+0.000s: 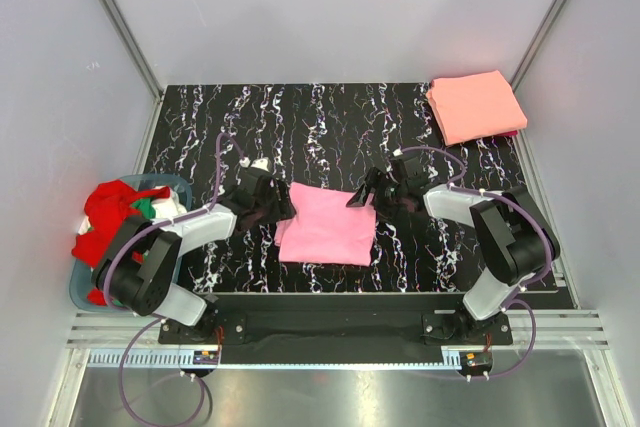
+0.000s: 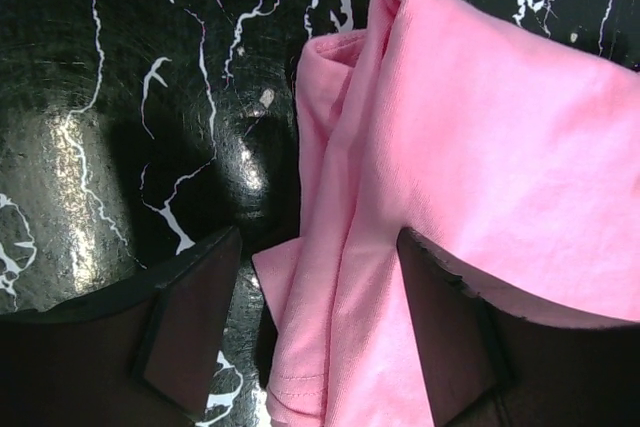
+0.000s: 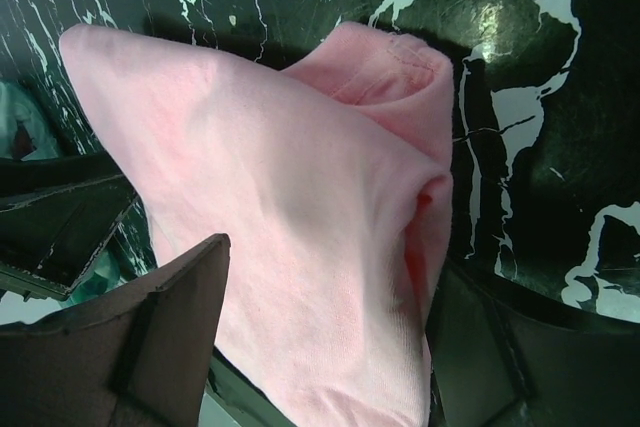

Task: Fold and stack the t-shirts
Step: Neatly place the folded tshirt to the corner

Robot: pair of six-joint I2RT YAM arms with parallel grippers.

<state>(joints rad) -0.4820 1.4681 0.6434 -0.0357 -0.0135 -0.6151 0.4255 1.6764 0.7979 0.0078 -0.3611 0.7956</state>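
Both arms are reaching low toward mid-frame. The left claw (image 1: 278, 205) is gaping, unclenched, around the left edge of the pink t-shirt (image 1: 328, 225). The right claw (image 1: 362, 193) is gaping likewise at its upper right corner. The shirt is lying folded, centre of the worktop (image 1: 300, 127), mostly cropped in both wrist views.

Left gripper (image 2: 318, 247): jaws apart, straddling the folded side of the pink shirt (image 2: 480, 127), cloth between them not pinched. One finger (image 2: 190, 337) sits over bare black marbled table (image 2: 110, 117). The other finger (image 2: 450, 347) is against the cloth. Shirt is layered, with a rolled fold along that side and a stitched hem low between the fingers.
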